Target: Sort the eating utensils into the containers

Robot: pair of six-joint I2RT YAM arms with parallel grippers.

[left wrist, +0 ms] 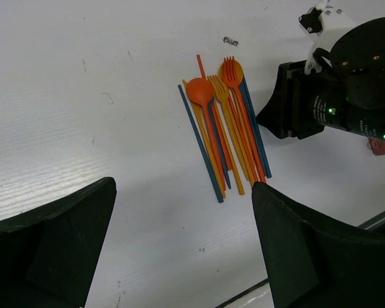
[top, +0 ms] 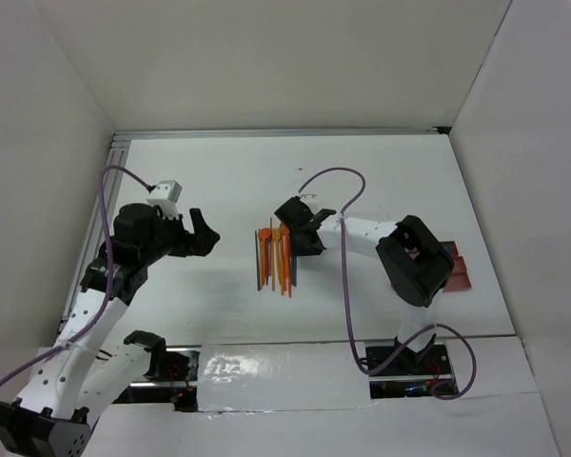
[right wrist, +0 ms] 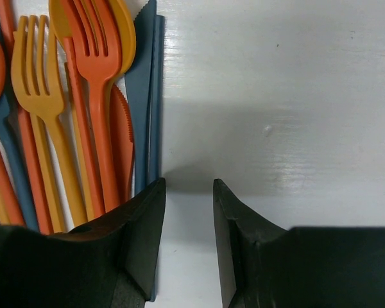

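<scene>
Orange and blue eating utensils (top: pixel 278 255) lie bundled in the middle of the table (top: pixel 219 171) in the top view, the right gripper (top: pixel 306 240) at their right edge, the left gripper (top: pixel 207 234) well to the left, and a reddish-brown container (top: pixel 459 270) partly hidden at the right. The left wrist view shows 2 fingers (left wrist: pixel 58 244) spread wide, empty. The right wrist view shows jaws parted narrowly over bare surface, just beside a blue knife (right wrist: pixel 143 96).

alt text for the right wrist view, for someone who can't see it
The black right gripper, narrowly open and empty, sits over a white table beside a row of thin plastic utensils, including an orange fork, a yellow fork and a blue knife.
</scene>
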